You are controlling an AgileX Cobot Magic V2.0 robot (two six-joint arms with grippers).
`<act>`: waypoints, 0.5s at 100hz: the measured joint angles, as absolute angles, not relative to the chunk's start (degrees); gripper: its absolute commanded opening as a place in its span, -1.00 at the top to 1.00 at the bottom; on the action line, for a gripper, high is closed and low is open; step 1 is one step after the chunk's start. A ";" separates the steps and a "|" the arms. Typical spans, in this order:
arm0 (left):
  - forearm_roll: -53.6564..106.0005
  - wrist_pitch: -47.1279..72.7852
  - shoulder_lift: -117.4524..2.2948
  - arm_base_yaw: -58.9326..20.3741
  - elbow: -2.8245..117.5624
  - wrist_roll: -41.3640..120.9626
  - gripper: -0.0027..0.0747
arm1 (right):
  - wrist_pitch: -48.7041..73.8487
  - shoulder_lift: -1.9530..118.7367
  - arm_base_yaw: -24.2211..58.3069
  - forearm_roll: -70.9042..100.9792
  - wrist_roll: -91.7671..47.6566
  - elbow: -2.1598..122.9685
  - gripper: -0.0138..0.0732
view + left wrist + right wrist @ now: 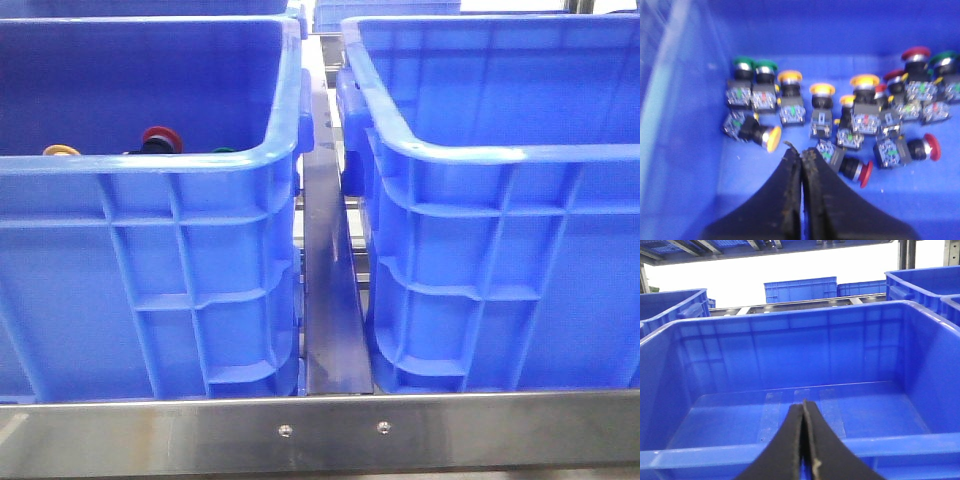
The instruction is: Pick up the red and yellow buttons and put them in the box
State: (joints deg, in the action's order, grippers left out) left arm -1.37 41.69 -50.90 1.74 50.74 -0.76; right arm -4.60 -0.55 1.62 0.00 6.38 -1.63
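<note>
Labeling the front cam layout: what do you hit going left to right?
Left crate with button caps showing over its near rim: yellow, red, green → steel rail in the gap → right crate.

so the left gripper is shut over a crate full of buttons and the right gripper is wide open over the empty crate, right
Not quite. The right gripper is shut too: the right wrist view shows its fingers pressed together over the bare floor of the empty crate. The rest holds: in the left wrist view the left gripper is shut above the crate holding the buttons.
</note>
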 measured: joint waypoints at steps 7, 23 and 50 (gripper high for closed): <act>-1.02 41.69 -51.95 1.74 50.74 -0.76 0.80 | -4.60 -0.55 1.62 0.00 6.38 -1.63 0.84; -0.70 41.59 -52.81 1.74 50.74 -0.67 0.08 | -4.60 -0.55 1.62 0.00 6.38 -1.63 0.84; 0.00 41.00 -52.81 1.74 50.74 -0.67 -0.57 | -4.60 -0.55 1.62 0.00 6.38 -1.63 0.84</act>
State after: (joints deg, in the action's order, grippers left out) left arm 0.00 41.00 -52.81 1.74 50.74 -0.67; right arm -4.60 -0.55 1.62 0.00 6.38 -1.63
